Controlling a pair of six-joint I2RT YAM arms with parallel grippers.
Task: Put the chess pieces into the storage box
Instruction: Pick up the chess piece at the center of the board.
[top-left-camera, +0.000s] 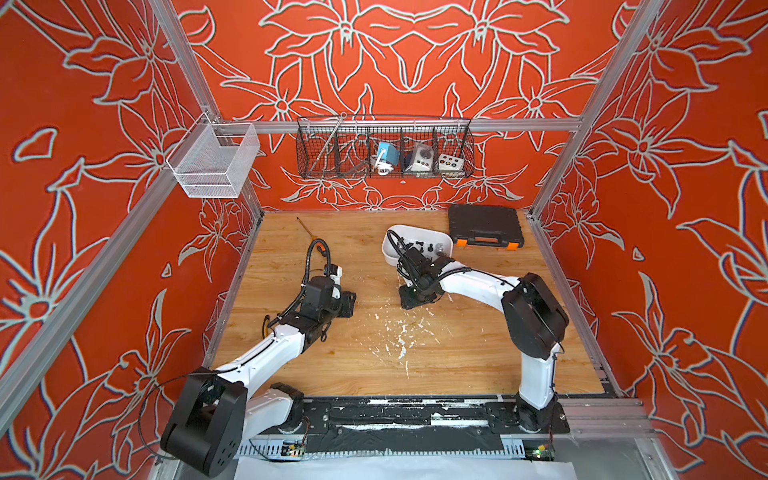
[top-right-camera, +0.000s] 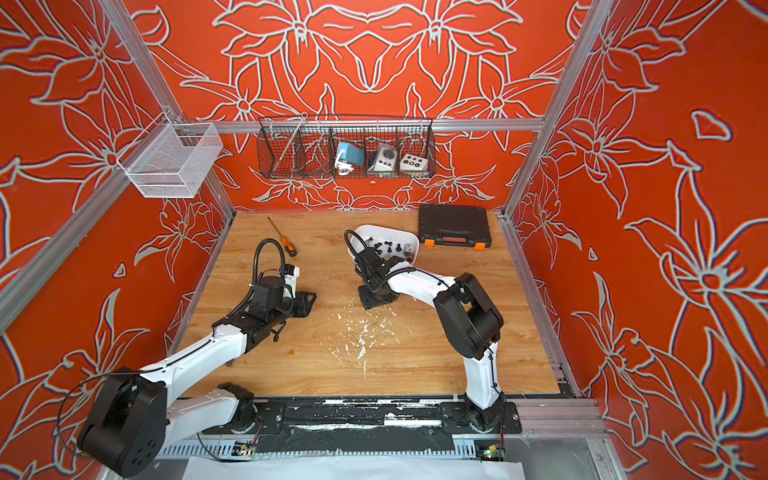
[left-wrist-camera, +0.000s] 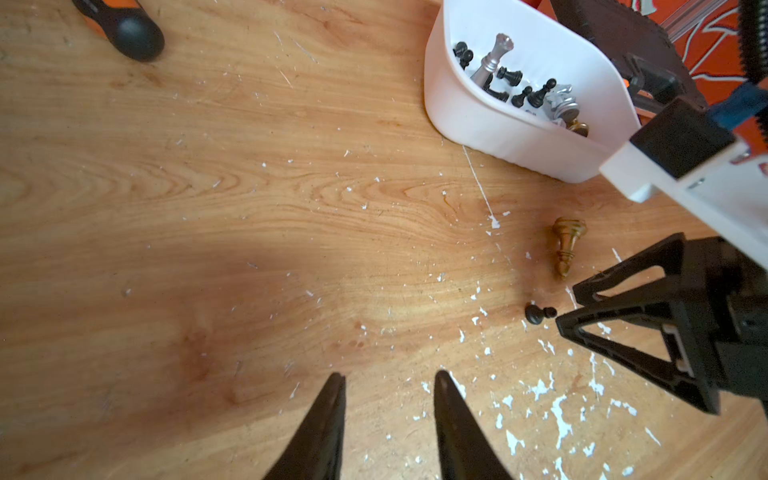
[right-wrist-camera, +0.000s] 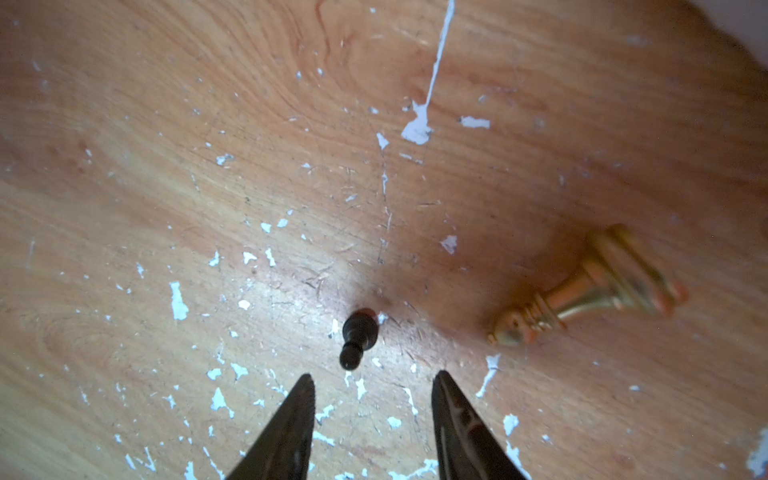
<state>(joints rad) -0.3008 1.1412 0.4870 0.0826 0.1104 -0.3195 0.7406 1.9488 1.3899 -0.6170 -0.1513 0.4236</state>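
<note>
The white storage box (top-left-camera: 419, 230) (left-wrist-camera: 498, 129) stands at the back of the wooden table, tilted, with several black and silver chess pieces (left-wrist-camera: 511, 79) inside. A black pawn (right-wrist-camera: 357, 338) (left-wrist-camera: 538, 313) and a gold piece (right-wrist-camera: 590, 291) (left-wrist-camera: 567, 245) lie on their sides on the table in front of the box. My right gripper (right-wrist-camera: 374, 376) (top-left-camera: 409, 297) is low over the table, open, its tips just short of the pawn and nothing between them. Further left over bare wood, my left gripper (left-wrist-camera: 390, 376) (top-left-camera: 349, 303) is open and empty.
An orange-handled screwdriver (top-right-camera: 286, 245) lies at the back left. A black toolcase (top-left-camera: 484, 226) sits right of the box. A white mesh basket (top-left-camera: 216, 162) and a black wire basket (top-left-camera: 384, 149) hang on the rails. White paint flecks (top-left-camera: 401, 336) mark the table's middle.
</note>
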